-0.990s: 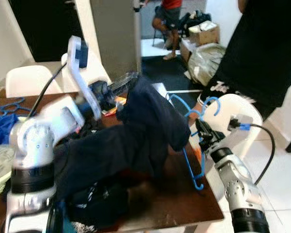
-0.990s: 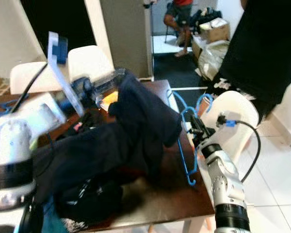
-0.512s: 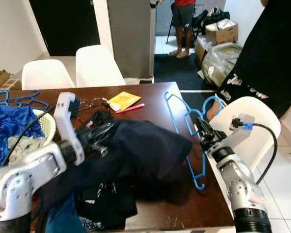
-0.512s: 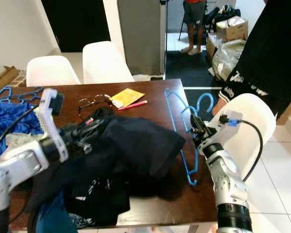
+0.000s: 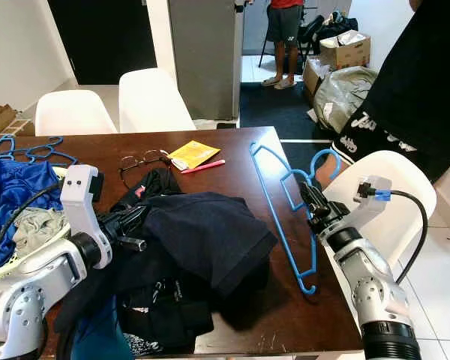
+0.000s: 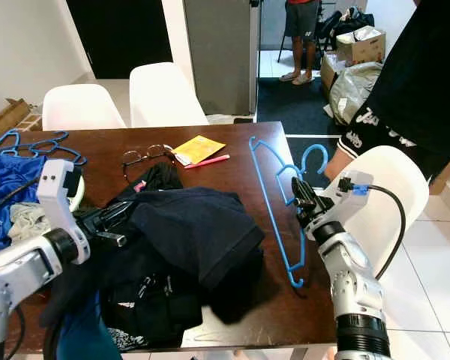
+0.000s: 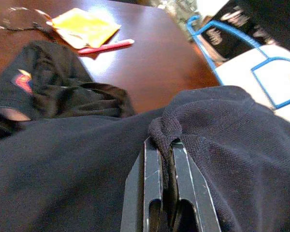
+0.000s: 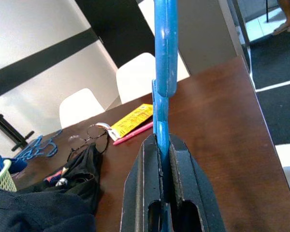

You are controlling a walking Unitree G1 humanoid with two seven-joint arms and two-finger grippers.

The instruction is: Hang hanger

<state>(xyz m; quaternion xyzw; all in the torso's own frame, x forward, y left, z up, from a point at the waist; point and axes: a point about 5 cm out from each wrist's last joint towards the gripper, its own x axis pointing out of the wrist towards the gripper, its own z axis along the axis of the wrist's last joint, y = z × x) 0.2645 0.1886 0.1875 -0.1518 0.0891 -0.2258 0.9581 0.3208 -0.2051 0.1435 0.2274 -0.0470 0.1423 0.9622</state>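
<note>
A blue plastic hanger (image 5: 281, 210) lies tilted over the right side of the brown table (image 5: 232, 154), its hook (image 5: 326, 159) past the table edge. My right gripper (image 5: 313, 201) is shut on the hanger near the hook; the wrist view shows the blue bar (image 8: 163, 72) clamped between the fingers (image 8: 145, 179). A dark navy shirt (image 5: 202, 236) lies in a heap on the table's front left. My left gripper (image 7: 165, 145) is shut on a fold of that shirt (image 7: 222, 145), low over the table (image 5: 131, 225).
Glasses (image 5: 139, 160), a yellow packet (image 5: 193, 154) and a pink pen (image 5: 203, 166) lie at the table's back. Blue clothes and a basket (image 5: 15, 217) sit at left with more blue hangers (image 5: 26, 148). White chairs (image 5: 146, 101) stand behind; one (image 5: 386, 187) is at right beside a person in black (image 5: 405, 90).
My left arm has come down from high over the table, lowering the navy shirt onto the pile. The right gripper kept its hold on the hanger. The camera has shifted too.
</note>
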